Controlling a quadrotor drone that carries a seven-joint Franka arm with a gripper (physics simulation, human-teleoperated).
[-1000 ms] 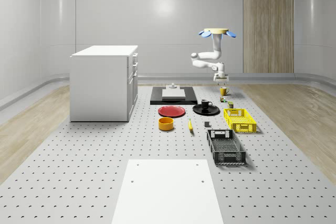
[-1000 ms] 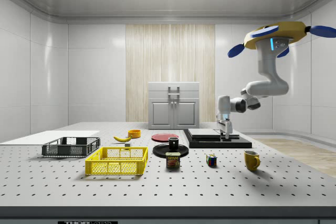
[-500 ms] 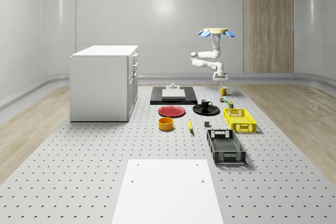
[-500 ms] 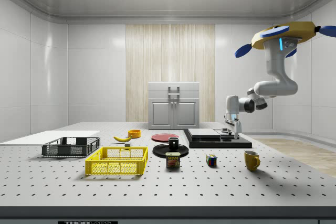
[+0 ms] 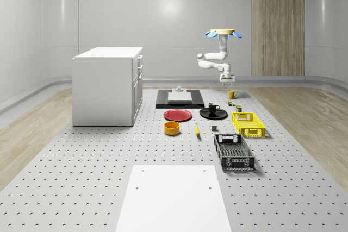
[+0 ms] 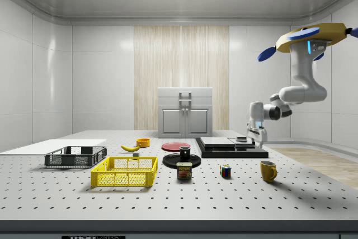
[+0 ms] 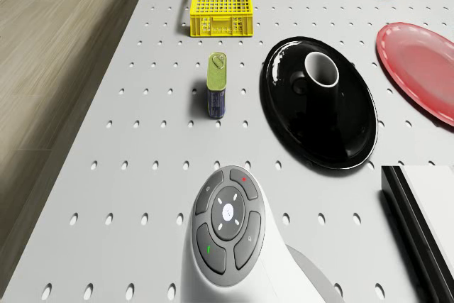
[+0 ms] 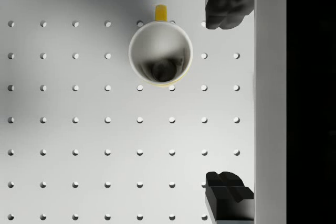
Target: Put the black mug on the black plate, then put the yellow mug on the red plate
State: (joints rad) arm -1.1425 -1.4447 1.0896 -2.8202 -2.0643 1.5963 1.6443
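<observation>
drone (image 6: 311, 36) hovering high, arm (image 6: 299, 88) folded downward, gripper (image 6: 258, 140) pointing straight down, fingers (image 8: 229, 4) spread wide

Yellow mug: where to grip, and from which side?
Grip the yellow mug by its rim wall, coming straight down. It stands upright, mouth open to the gripper above. Set the open fingers across the wall away from the handle.

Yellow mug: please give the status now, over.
Drone hovers above table's far end. Gripper open, empty, high over the table, beside yellow mug, not over it. Mug upright, untouched. Black mug on black plate. Nothing in the way.
</observation>
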